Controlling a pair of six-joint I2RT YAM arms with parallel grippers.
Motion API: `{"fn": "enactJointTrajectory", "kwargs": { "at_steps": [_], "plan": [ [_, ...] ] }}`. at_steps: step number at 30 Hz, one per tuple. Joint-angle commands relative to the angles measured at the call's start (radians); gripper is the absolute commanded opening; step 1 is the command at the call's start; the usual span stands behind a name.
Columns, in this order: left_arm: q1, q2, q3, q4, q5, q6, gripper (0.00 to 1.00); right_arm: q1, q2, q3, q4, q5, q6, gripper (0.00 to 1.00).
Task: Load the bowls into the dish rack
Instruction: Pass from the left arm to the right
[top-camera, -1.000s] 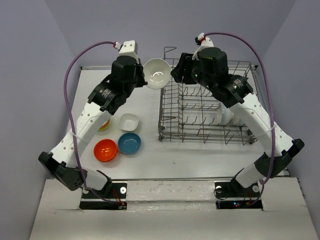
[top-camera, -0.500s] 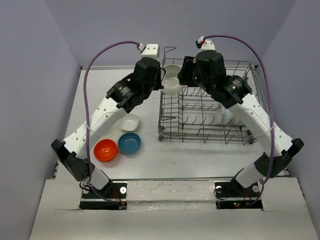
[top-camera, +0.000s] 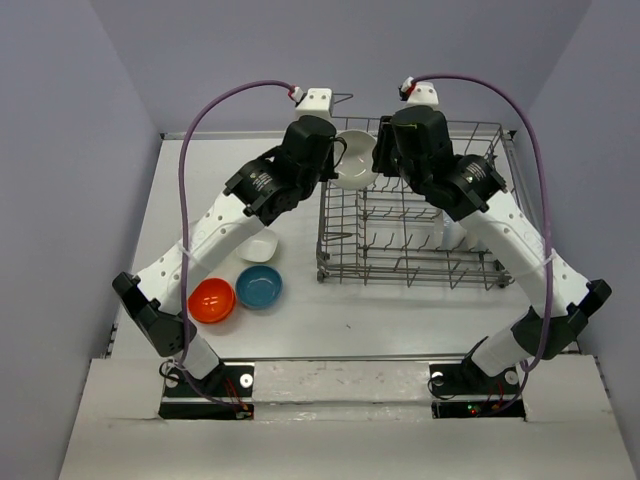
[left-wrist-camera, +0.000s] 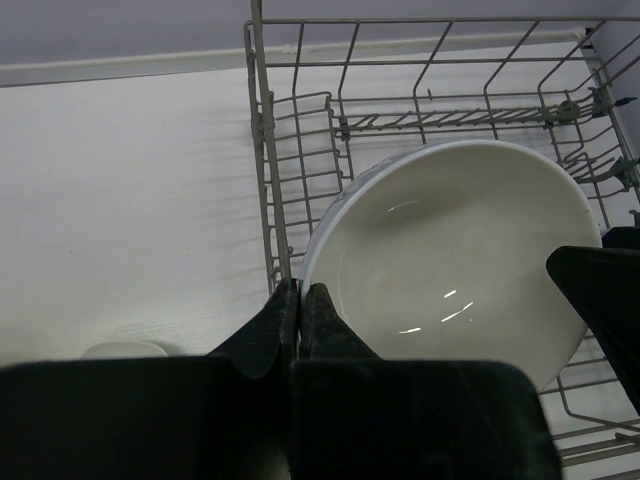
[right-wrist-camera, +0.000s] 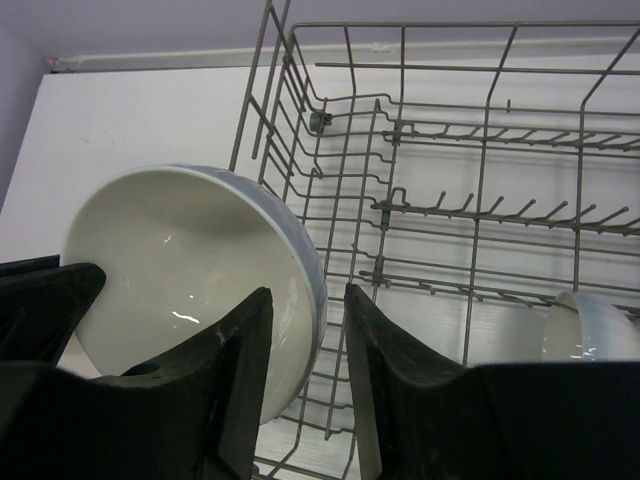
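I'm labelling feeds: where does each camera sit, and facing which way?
Top external: fixed above and behind, looking down on table, dish rack, left arm, right arm.
Left wrist: on that wrist, looking past the left end effector, shut on the white bowl's rim.
Right wrist: on that wrist, facing the rack, right end effector astride that rim.
Shared: white bowl, dish rack.

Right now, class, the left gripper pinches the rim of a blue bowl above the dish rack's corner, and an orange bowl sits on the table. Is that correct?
Not quite: it is a white bowl, not blue, as the left wrist view shows. The left gripper pinches its rim above the dish rack's corner, and an orange bowl sits on the table.
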Motion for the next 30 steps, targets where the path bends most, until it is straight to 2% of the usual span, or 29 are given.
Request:
{"fn": "enactJointTrajectory", "kwargs": {
  "at_steps": [1,30],
  "plan": [
    [-0.011,-0.013,0.064,0.061,-0.046,-0.002,0.00,0.007,-0.042,-0.005,0.009,0.074,-0.014,0.38],
    [-0.034,-0.037,0.039,0.057,-0.055,-0.005,0.00,0.007,-0.008,-0.024,0.022,0.065,-0.026,0.36]
  ]
}}
